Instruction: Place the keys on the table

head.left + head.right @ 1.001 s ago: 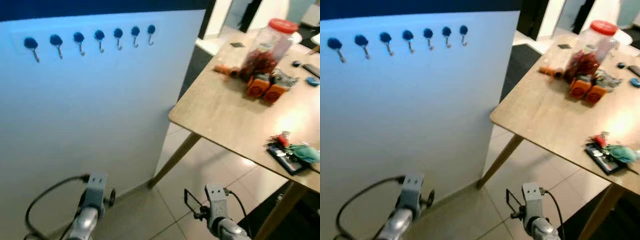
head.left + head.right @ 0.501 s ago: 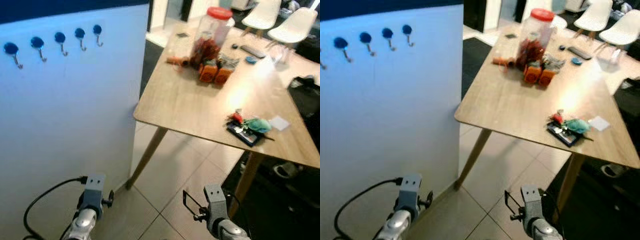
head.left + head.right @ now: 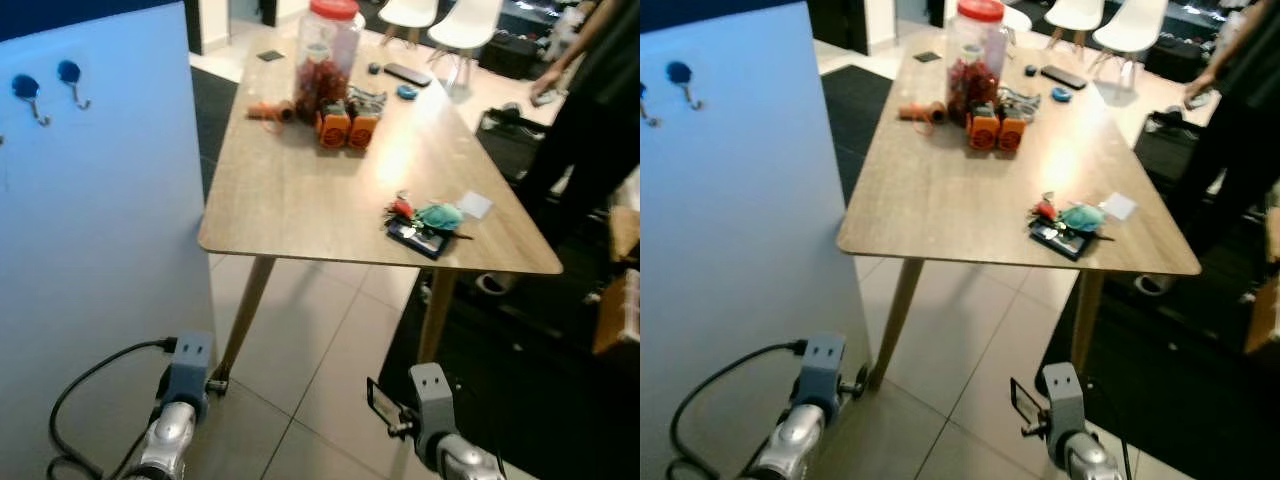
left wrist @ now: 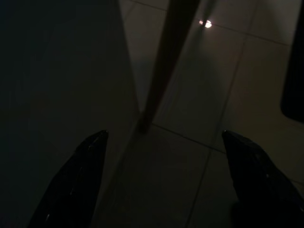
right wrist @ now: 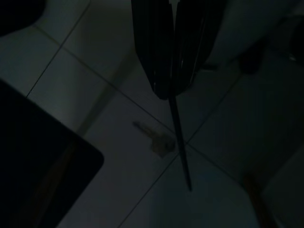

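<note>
- My view has swung right since a second ago; the whole table (image 3: 300,200) shows.
- My left gripper (image 4: 161,190) hangs spread wide.
- My right gripper (image 5: 173,88), fingers pressed together, dangles the keys (image 5: 159,142) above the floor tiles (image 5: 71,95).

The head views were bright and mildly soft; a white glare patch lay on the light wooden table (image 3: 300,190); the pale blue-tinted wall panel (image 3: 90,250) looked washed; both wrist views were very dark.
</note>
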Tool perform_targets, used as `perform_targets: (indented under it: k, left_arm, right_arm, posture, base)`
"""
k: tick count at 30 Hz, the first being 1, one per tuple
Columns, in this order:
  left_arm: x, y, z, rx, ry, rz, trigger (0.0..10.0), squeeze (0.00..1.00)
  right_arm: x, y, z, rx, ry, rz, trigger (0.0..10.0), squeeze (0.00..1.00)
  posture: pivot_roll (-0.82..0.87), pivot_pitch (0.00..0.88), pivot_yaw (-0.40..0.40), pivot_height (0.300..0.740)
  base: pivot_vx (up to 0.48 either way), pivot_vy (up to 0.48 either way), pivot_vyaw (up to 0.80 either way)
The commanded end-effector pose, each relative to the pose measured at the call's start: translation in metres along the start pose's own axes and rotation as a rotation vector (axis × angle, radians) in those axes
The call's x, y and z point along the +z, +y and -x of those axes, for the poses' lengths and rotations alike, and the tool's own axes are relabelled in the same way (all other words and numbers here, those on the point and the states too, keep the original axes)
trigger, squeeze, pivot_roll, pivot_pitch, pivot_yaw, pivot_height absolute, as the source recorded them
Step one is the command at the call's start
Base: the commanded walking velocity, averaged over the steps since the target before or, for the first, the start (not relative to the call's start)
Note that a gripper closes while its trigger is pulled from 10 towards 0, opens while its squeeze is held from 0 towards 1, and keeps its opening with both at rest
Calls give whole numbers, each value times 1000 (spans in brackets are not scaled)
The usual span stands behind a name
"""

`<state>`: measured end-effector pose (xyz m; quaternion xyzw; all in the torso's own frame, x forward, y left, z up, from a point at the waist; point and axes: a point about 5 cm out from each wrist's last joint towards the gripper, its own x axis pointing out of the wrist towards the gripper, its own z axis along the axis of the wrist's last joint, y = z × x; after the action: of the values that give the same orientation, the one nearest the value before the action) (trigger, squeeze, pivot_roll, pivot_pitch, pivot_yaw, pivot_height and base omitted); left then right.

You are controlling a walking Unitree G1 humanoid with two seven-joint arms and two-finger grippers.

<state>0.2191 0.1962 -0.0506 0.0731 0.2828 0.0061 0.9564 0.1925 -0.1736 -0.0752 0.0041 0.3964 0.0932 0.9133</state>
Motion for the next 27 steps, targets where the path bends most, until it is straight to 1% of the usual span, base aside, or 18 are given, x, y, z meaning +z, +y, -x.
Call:
perform_targets:
  k: [1, 13, 27]
  left_arm:
    - [-2, -3, 0, -11, 8, 3, 10000, 0]
    - [2, -4, 0, -23, -12, 15, 10000, 0]
    - [4, -7, -1, -38, -19, 22, 10000, 0]
  right_arm:
    - [3, -1, 0, 7, -14, 12, 10000, 0]
    - [1, 2, 0, 17, -3, 15, 10000, 0]
    - [2, 1, -1, 20, -4, 18, 10000, 0]
  posture:
    - [92, 8, -80, 740]
    - [96, 11, -82, 740]
    - [92, 9, -82, 740]
  base:
    - [0, 0, 0]
    - [0, 0, 0]
    - [0, -337, 0]
